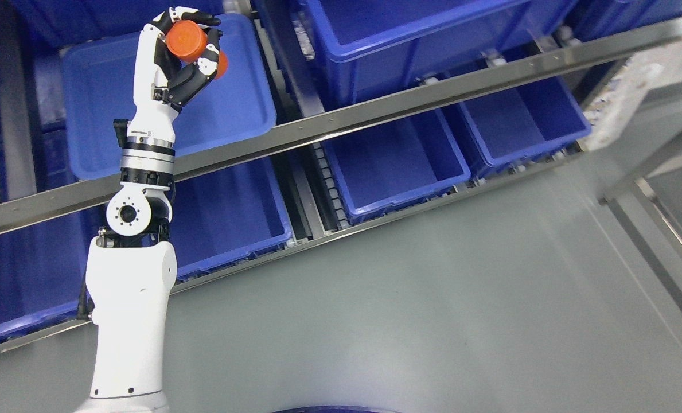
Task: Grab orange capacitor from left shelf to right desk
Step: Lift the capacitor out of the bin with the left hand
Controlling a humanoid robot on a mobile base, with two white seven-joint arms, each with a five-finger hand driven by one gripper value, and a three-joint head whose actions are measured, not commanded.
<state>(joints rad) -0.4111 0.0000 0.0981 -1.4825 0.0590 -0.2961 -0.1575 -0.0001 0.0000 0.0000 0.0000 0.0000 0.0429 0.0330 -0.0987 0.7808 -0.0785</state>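
My left hand [188,43] is raised at the upper left, in front of a light blue bin [237,109] on the shelf's upper level. Its fingers [200,71] are curled around an orange cylindrical capacitor [187,40], which it holds off any surface. The white left arm comes up from the bottom left edge. The right hand does not show. A corner of a pale desk frame [633,97] appears at the right edge.
A steel shelf rail [375,112] runs diagonally across the picture. Several dark blue bins [392,160] sit on the lower level, with a larger one [386,40] above. Grey floor [432,298] fills the lower right. Metal frame legs [662,241] stand at the right.
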